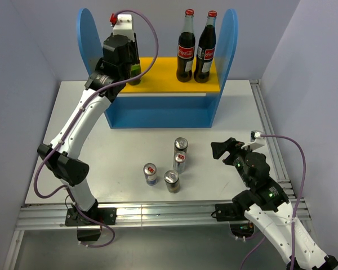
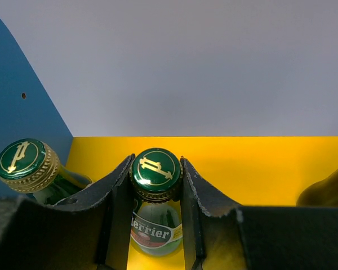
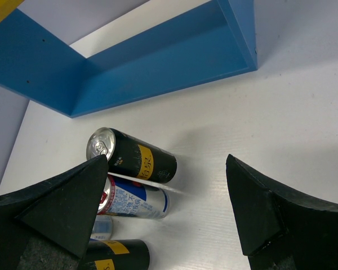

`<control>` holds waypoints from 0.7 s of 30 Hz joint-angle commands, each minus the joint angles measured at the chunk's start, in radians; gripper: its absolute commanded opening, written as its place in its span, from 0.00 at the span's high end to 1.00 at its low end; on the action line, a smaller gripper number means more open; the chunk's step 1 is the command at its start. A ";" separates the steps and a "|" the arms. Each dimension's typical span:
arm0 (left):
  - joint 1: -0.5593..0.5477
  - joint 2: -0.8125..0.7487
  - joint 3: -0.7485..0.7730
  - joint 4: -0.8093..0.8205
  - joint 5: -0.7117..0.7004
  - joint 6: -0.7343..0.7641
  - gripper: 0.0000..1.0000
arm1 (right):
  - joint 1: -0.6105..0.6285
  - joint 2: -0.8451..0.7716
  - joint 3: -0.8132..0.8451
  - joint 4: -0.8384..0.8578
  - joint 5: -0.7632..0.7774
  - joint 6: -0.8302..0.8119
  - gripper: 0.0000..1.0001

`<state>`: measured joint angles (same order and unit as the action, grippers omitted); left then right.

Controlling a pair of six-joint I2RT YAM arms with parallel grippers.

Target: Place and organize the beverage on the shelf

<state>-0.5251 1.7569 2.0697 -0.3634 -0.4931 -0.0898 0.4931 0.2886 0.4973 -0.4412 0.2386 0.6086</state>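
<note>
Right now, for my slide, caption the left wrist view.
Left gripper grips a green bottle over the yellow board, second bottle beside.

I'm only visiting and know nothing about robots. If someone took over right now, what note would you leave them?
Left tool: shut on a green bottle on the shelf's yellow board, beside the second green bottle.
Right tool: open, holding nothing, near the four cans standing on the table.
Done: both green bottles are on the board; two cola bottles stand at its right end.
Left: release the bottle, then move the four cans onto the shelf.
</note>
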 commanded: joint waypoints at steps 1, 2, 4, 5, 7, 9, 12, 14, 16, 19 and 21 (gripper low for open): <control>0.004 -0.054 0.017 0.153 0.005 0.016 0.87 | 0.005 -0.003 -0.003 0.041 0.002 -0.010 0.08; 0.004 -0.060 0.009 0.158 0.007 0.018 0.82 | 0.004 -0.003 -0.003 0.041 0.002 -0.010 0.08; 0.005 -0.069 -0.011 0.172 0.008 0.015 0.62 | 0.004 -0.003 -0.002 0.039 -0.001 -0.010 0.08; 0.004 -0.079 -0.019 0.176 0.010 0.015 0.55 | 0.004 -0.002 -0.002 0.039 -0.001 -0.010 0.08; 0.005 -0.085 -0.033 0.187 0.010 0.013 0.35 | 0.004 -0.003 -0.002 0.041 -0.001 -0.010 0.08; 0.004 -0.089 -0.031 0.184 0.013 0.013 0.10 | 0.005 -0.003 -0.002 0.041 -0.001 -0.010 0.08; 0.004 -0.088 -0.022 0.173 0.014 0.012 0.01 | 0.004 -0.003 0.000 0.039 0.001 -0.010 0.08; 0.004 -0.092 -0.022 0.169 0.013 0.007 0.01 | 0.004 -0.003 -0.002 0.039 0.001 -0.010 0.08; 0.004 -0.103 -0.025 0.161 0.021 -0.004 0.01 | 0.004 -0.005 -0.002 0.039 -0.001 -0.010 0.08; -0.001 -0.132 -0.037 0.144 0.036 -0.019 0.01 | 0.004 -0.006 -0.002 0.041 -0.001 -0.010 0.08; -0.015 -0.151 -0.054 0.132 0.024 -0.008 0.01 | 0.005 -0.005 -0.002 0.041 -0.001 -0.012 0.08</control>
<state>-0.5251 1.6806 2.0274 -0.2493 -0.4828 -0.0933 0.4931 0.2886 0.4973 -0.4416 0.2386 0.6086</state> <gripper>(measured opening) 0.993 0.921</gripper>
